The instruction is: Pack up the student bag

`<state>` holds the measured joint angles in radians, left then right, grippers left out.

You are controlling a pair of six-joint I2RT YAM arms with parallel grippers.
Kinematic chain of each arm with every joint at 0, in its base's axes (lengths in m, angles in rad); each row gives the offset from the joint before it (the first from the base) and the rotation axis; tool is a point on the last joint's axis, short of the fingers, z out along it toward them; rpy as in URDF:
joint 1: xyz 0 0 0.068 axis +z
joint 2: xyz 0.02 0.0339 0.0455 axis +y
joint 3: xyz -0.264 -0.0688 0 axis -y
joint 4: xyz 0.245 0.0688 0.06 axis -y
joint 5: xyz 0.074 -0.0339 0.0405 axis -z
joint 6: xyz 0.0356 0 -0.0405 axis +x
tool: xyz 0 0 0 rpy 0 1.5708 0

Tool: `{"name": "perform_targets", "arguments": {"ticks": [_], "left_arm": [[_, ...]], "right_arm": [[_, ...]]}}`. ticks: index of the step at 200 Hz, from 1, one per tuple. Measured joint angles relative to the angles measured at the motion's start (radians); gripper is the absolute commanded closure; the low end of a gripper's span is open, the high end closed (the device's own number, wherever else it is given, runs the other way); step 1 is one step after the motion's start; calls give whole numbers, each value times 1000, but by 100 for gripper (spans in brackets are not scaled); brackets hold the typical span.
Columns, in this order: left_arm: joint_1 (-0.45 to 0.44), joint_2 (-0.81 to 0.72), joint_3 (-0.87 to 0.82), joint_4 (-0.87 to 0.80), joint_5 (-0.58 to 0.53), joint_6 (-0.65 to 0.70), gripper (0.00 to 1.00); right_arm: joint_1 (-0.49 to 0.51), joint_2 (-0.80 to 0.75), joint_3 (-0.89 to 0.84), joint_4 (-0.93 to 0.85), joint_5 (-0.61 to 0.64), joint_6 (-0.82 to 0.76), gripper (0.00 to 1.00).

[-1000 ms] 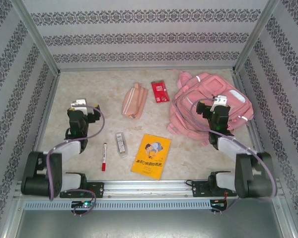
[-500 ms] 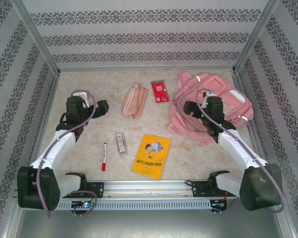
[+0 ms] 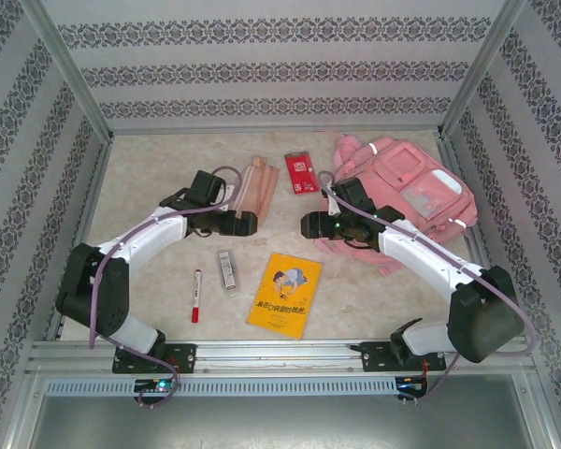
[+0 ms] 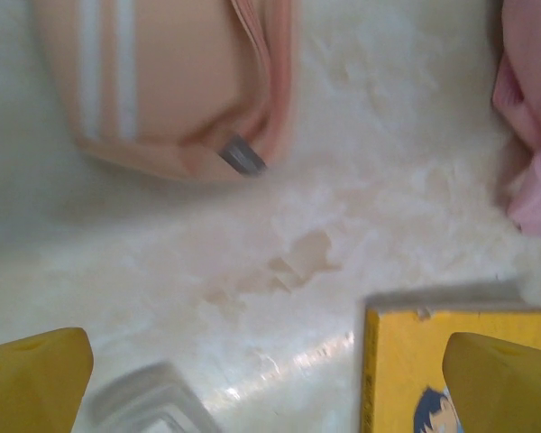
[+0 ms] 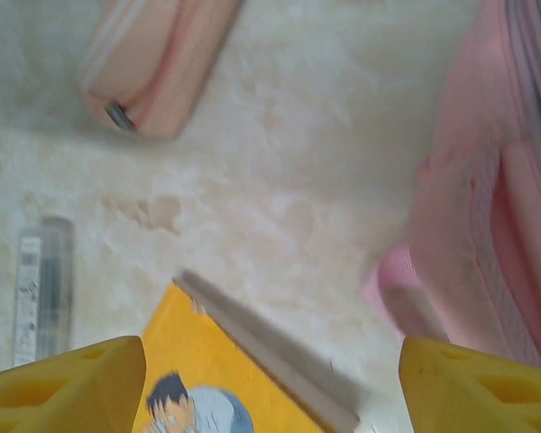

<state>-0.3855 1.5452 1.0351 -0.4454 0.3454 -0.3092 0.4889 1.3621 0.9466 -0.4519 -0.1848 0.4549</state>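
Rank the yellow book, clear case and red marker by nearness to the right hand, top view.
1. The yellow book, just nearside of the right hand.
2. The clear case, farther left.
3. The red marker, farthest left.

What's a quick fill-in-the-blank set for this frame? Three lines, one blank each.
The ____ packet lies between the pencil pouch and the student bag.
The booklet has a ____ cover.
In the top view, the marker lies ____ of the clear case.
Missing: red; yellow; left.
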Motion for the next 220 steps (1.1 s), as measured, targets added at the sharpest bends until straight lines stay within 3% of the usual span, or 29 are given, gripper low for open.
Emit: {"name": "perform_targets", "arguments": {"ticks": [20,36,57,81,116,152,170,190,220], "left_arm": [[-58,13,14,-50,15,6,0],[-95,19,24,-64,29,6,0],[-119,37,37,-66,43,0,0],[-124,70,54,-67,46,-17,0],[-134,106,96,-120,38,-25,0],[-134,112,118,-197,18,-60,0],[-134,99,112,-250,3,-76,1],[-134,42,91,-305,-19,-97,1],[-134,-9,87,-326,-28,-124,0]], "right_arm": [[-32,-24,0,-101,16,3,29],[-114,-22,9,-151,1,-27,42],[-240,40,71,-183,-23,-56,47],[-262,124,159,-180,-26,-89,56],[-214,178,200,-161,-75,-113,57],[-89,177,199,-178,-151,-117,57],[-41,177,194,-200,-181,-125,52],[-34,177,186,-222,-167,-137,45],[-91,202,216,-239,-58,-152,45]]}}
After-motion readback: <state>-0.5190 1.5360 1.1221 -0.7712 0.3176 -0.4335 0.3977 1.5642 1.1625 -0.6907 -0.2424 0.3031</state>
